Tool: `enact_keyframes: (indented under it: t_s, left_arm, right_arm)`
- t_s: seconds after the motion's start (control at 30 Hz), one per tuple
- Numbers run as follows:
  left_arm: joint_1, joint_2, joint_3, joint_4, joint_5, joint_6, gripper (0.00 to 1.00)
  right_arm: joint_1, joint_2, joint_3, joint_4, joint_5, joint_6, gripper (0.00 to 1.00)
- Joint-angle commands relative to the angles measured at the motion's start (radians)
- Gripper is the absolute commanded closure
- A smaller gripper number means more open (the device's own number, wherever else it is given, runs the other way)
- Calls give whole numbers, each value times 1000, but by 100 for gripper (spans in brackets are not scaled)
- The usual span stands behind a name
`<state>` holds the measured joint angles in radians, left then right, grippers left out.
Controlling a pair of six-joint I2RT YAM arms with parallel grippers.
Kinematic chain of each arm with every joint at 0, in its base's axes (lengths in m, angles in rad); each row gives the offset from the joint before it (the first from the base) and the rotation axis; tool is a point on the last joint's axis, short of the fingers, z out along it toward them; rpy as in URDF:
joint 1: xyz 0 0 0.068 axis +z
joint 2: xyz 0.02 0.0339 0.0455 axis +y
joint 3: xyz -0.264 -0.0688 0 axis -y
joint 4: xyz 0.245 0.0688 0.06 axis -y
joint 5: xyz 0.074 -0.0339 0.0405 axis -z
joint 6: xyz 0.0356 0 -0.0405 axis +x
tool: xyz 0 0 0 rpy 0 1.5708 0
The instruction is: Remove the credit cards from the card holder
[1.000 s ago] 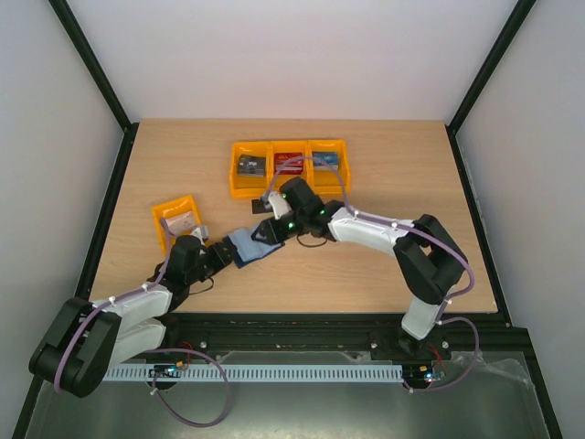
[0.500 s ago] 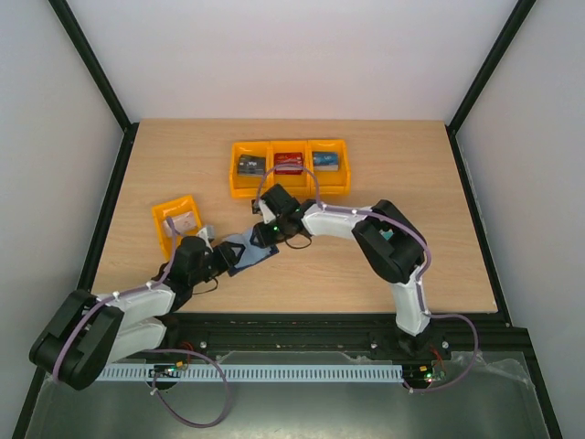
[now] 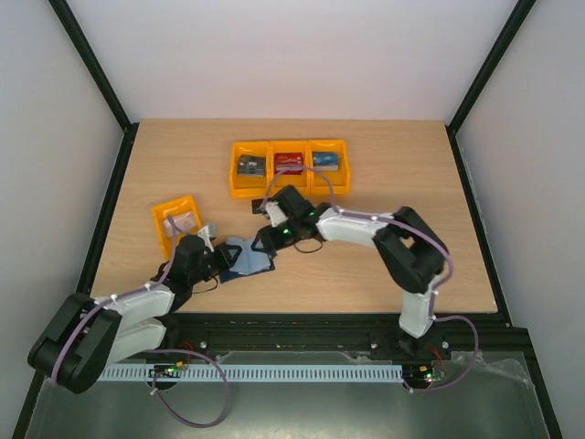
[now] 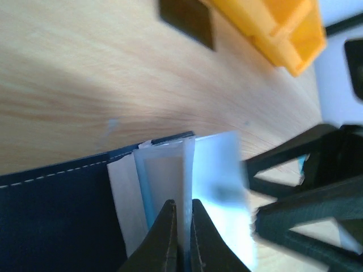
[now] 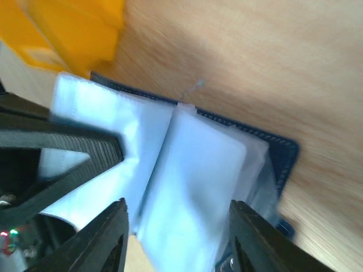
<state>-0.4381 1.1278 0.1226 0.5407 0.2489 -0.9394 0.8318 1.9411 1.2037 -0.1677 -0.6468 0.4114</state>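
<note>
Three orange bins (image 3: 239, 190) in row hold cards (image 3: 289, 163); print unreadable.

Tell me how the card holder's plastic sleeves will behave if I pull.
Probably floppy: the sleeves fan and bow in the right wrist view. Likely light and thin: the left gripper pinches one leaf edge-on, so the card holder may slide along.

We count two arms, left arm (image 3: 137, 302) and right arm (image 3: 384, 229), so two grippers: left gripper (image 4: 181, 211), right gripper (image 5: 177, 218). One table (image 3: 393, 174). Four orange bins: left bin (image 3: 247, 144), middle bin (image 3: 289, 144) and right bin (image 3: 327, 143) in a row, single bin (image 3: 163, 229) apart. One flat item per bin: grey item (image 3: 250, 165), red item (image 3: 289, 163), blue item (image 3: 325, 160), pale item (image 3: 185, 221). One card holder (image 3: 254, 262). One black card (image 3: 259, 208) on the wood. Clear sleeves (image 5: 193, 164): several, exact count unclear.
</note>
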Motion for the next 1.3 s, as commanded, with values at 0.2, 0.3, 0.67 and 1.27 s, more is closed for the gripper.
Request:
enact_keyframes:
  t_s: [0.2,0.3,0.67,1.27]
  left_arm:
    - [46,-245,247,197,470,486,98]
    - [83,-299,333,188,625,553,98]
    - [85,-383,442,178,673,560,98]
    - [156,-476,449,206,712,560,98]
  right_arm:
    - [-281,-594,-243,162,-209,-125,24]
    - [-290,-727,-279,215,-259,-167,11]
    - [-110,-763,-224,287,-149,-162,17]
    - [-171,-895,-233,88,-91,-357,13]
